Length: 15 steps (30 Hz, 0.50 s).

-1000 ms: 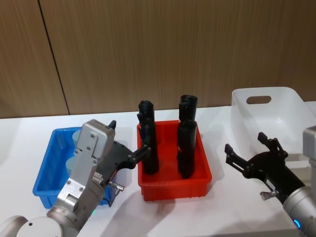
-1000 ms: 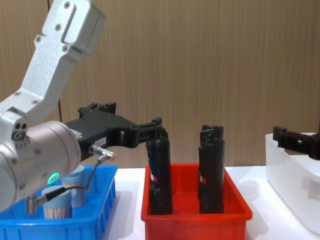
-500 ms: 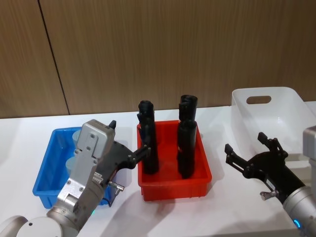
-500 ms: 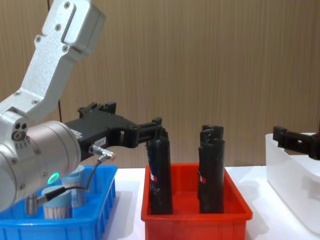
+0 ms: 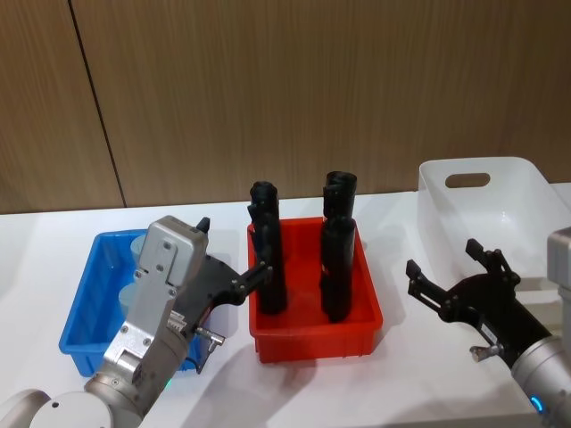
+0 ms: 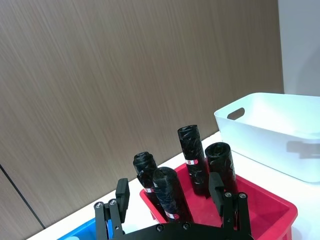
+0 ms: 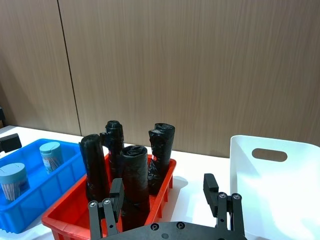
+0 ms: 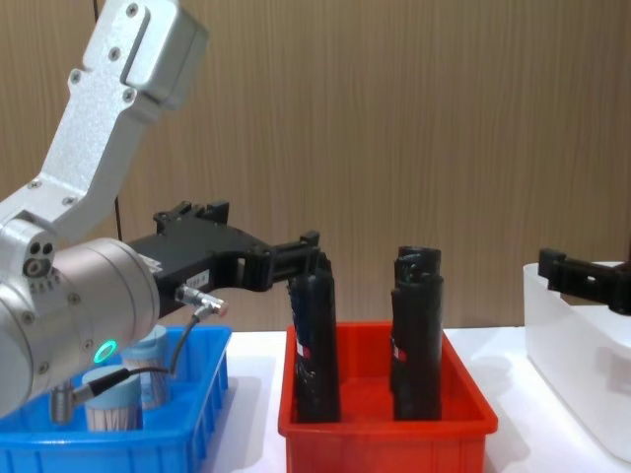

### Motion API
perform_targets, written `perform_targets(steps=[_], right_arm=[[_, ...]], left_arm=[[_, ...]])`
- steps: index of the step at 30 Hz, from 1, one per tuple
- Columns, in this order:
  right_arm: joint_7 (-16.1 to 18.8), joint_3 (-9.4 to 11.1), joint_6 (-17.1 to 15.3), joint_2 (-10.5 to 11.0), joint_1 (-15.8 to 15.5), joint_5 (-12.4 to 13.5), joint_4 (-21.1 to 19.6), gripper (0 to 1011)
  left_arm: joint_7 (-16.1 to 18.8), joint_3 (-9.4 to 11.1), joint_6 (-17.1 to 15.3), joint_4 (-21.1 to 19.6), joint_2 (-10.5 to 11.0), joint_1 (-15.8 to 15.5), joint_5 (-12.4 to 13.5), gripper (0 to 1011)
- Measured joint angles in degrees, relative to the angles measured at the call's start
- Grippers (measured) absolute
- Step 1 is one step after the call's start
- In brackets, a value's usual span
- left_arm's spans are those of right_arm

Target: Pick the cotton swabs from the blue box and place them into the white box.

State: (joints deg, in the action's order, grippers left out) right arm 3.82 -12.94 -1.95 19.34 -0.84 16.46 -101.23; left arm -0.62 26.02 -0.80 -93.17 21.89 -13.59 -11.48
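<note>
Two cotton swabs tubs (image 7: 50,155) (image 7: 12,180) with pale blue lids stand in the blue box (image 7: 37,197) at the table's left. In the chest view the same tubs (image 8: 111,406) sit low behind my left arm. My left gripper (image 5: 234,248) hangs open and empty above the gap between the blue box (image 5: 83,308) and the red bin, its fingers pointing at the black cylinders. At the right, my right gripper (image 5: 443,257) is open and empty, just in front of the white box (image 5: 522,189), which holds nothing.
A red bin (image 5: 314,341) stands in the middle of the table, between the two boxes. Several tall black cylinders (image 5: 268,260) stand upright in it and rise well above its rim. A wooden wall runs along the back.
</note>
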Motion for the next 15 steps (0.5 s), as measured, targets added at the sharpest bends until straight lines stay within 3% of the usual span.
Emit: perform_targets(steps=[7, 15], right_arm=[[0.0, 0.0, 0.0, 0.0, 0.0, 0.0, 0.0, 1002], [0.0, 0.0, 0.0, 0.0, 0.0, 0.0, 0.0, 1002]], left_arm=[[0.0, -0.1, -0.1, 0.0, 0.0, 0.0, -0.2, 1004], [0.7, -0.9, -1.1, 0.2, 0.4, 0.3, -2.2, 1004]])
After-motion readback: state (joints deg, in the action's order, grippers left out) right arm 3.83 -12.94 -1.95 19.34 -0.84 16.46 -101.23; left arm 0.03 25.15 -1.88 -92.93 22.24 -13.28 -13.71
